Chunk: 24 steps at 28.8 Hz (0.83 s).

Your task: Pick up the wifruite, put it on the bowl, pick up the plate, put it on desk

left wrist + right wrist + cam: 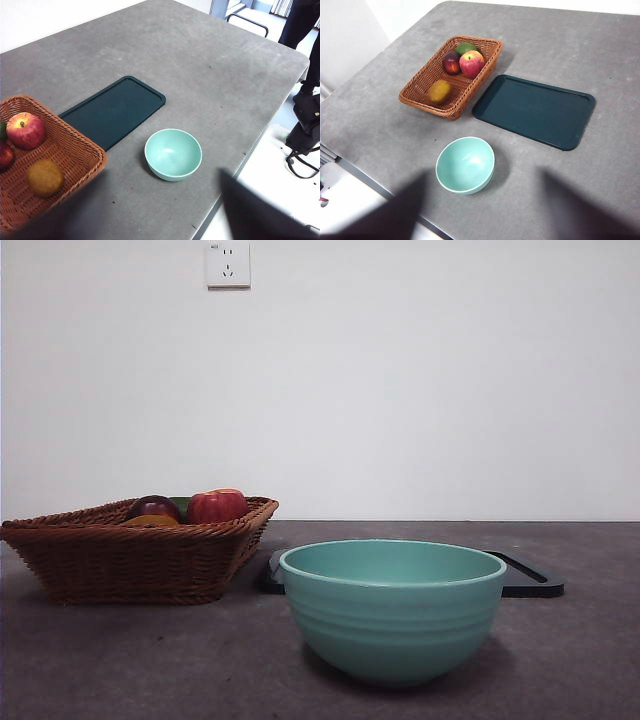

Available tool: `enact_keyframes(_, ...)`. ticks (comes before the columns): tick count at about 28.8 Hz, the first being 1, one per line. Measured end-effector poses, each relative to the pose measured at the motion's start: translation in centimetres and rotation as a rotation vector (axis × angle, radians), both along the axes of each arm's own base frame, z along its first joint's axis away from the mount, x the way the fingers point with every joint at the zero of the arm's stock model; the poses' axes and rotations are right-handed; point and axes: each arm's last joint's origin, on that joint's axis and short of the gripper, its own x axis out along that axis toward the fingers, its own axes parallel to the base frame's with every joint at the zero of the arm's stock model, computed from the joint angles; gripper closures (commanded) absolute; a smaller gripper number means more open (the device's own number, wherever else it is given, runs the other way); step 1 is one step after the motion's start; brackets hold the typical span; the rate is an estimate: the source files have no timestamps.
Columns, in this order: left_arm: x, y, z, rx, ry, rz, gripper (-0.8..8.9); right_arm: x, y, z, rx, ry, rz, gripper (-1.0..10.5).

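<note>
The wifruite (440, 91), round and dull orange-yellow, lies in a brown wicker basket (420, 80); in the left wrist view the wifruite (45, 176) is at the basket's near end, and from the front only its top (150, 521) shows over the rim. The teal bowl (392, 610) (173, 154) (465, 165) stands empty on the desk (100, 670). Behind it lies the plate (535, 110) (112, 110) (530, 580), a flat dark green rectangular tray. My left gripper (150, 225) and right gripper (490, 220) hang high above the desk, both open and empty.
The basket (130, 560) (70, 150) also holds a red apple (471, 63) (25, 130) (217, 506), a dark maroon fruit (451, 62) (153, 506) and a green fruit (465, 47). The desk's edge (235, 175) runs close to the bowl. A wall socket (228, 264) sits high on the back wall.
</note>
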Motion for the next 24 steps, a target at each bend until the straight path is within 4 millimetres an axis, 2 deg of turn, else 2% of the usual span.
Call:
enact_keyframes(13, 0.1, 0.1, 0.0, -0.006, 0.006, 0.022, 7.89, 0.0, 0.0, 0.0, 0.0, -0.006, -0.005, 9.3)
enact_keyframes(20, 1.0, 1.0, -0.3, -0.011, 0.002, 0.276, 7.89, 0.0, 0.0, 0.0, 0.0, -0.007, -0.005, 9.3)
enact_keyframes(24, 2.3, 1.7, -1.4, -0.058, -0.104, 0.461, 7.89, 0.0, 0.0, 0.0, 0.0, -0.007, -0.006, 9.3)
